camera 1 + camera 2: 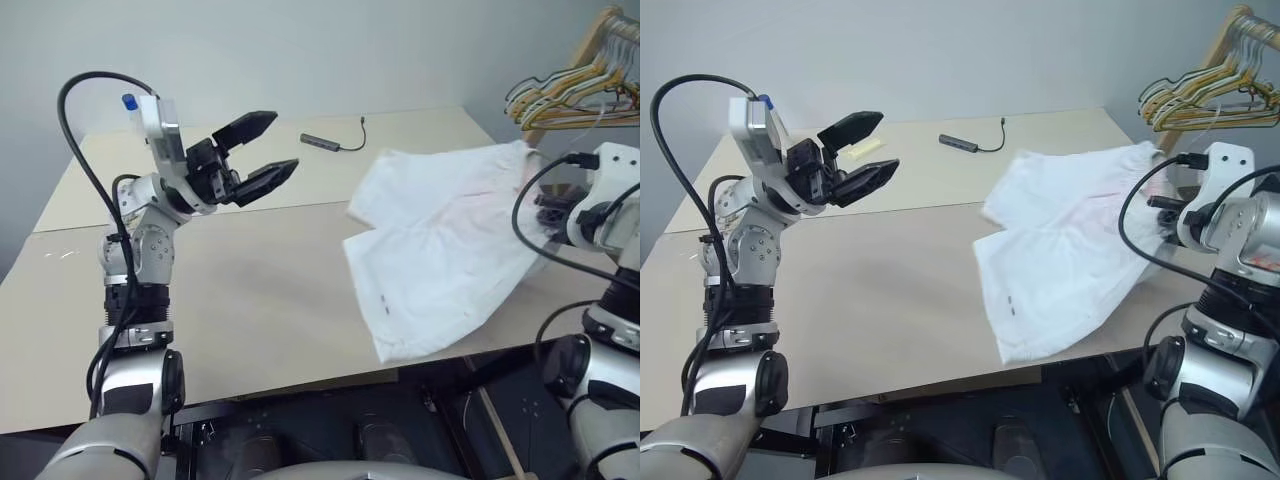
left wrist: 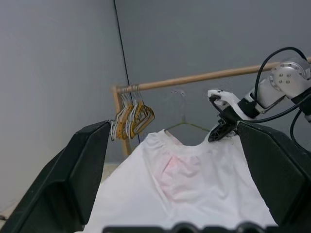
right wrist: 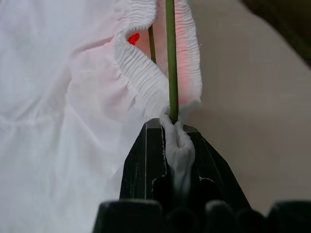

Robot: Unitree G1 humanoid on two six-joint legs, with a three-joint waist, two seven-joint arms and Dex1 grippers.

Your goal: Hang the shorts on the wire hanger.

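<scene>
White shorts (image 1: 440, 250), waistband bunched and pinched with the thin green hanger (image 3: 170, 58) wire in the right jaws, drape from there over the desk (image 1: 250, 290).

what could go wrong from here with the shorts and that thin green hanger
1. The right gripper pinches only a small fold of the shorts' waistband beside the wire hanger; the fabric could slip free.
2. Most of the shorts hang in the air above the table, so a fast move may swing them and tug them off the wire.
3. The left gripper hangs open, apart from the cloth, giving no support.
</scene>
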